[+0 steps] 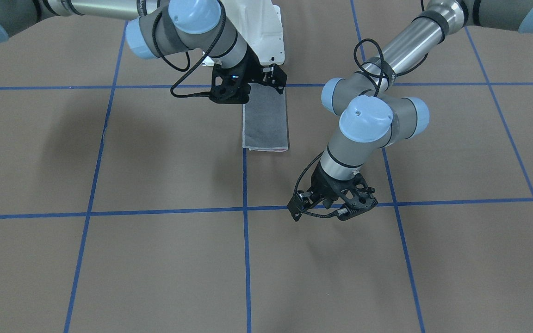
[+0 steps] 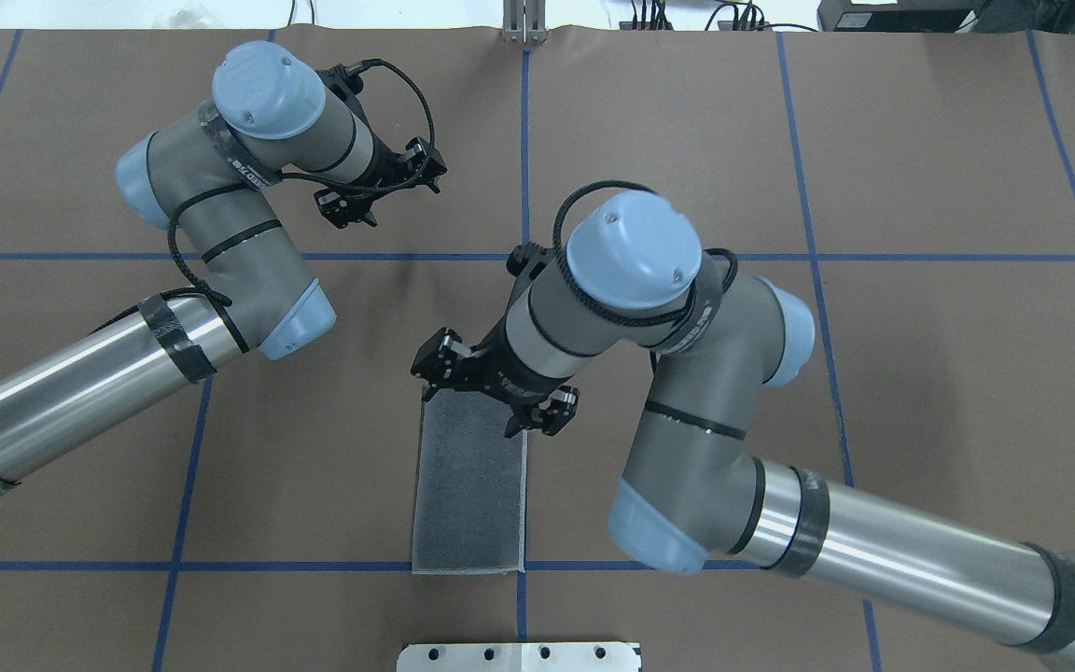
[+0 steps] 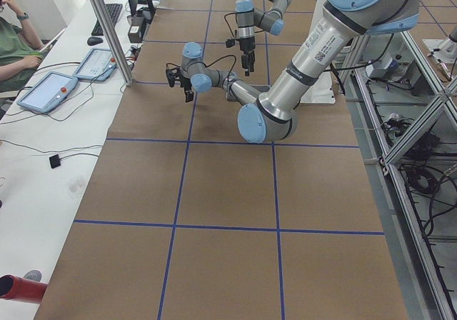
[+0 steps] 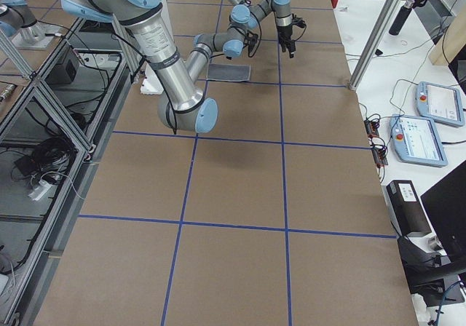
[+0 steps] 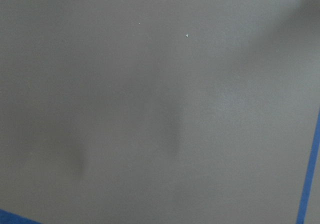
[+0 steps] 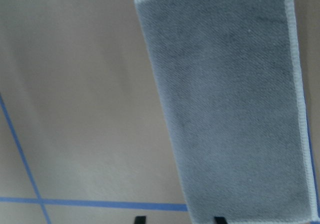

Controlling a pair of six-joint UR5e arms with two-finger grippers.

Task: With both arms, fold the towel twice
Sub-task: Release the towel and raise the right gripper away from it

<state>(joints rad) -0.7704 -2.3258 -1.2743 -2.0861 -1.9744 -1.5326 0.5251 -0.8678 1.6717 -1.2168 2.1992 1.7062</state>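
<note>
Table [image 2: 920, 140] surface: brown paper divided into large squares by blue tape lines [image 2: 780, 257]. It shows in every exterior view.

Right arm [image 2: 873, 551]: enters from the robot's right and bends at the elbow. Its wrist points down over the middle of the table.

Left arm [image 2: 62, 401]: enters from the robot's left and reaches further out from the robot's base than the right arm.

Towel [image 2: 469, 495]: lies flat on the table as a narrow rectangle, dark grey face up.
- The long axis runs away from the robot.
- One long stitched edge sits along the centre tape line, with the cloth on the robot's left of that line.
- The short end nearest the robot rests on a cross line.
- The front-facing view shows a thin pink strip at the far short end.

Right gripper [image 2: 497, 387]: positioned over the far short end of the towel.
- Jaws are spread wide and hold nothing.
- The right wrist view shows two black fingertips [image 6: 217, 219] at the bottom edge, one over the cloth and one over bare paper.

Left gripper [image 2: 381, 187]: positioned over bare paper beyond the towel's far end, well apart from the cloth.
- Jaws are spread apart and hold nothing.
- The left wrist view shows only paper and tape.
</note>
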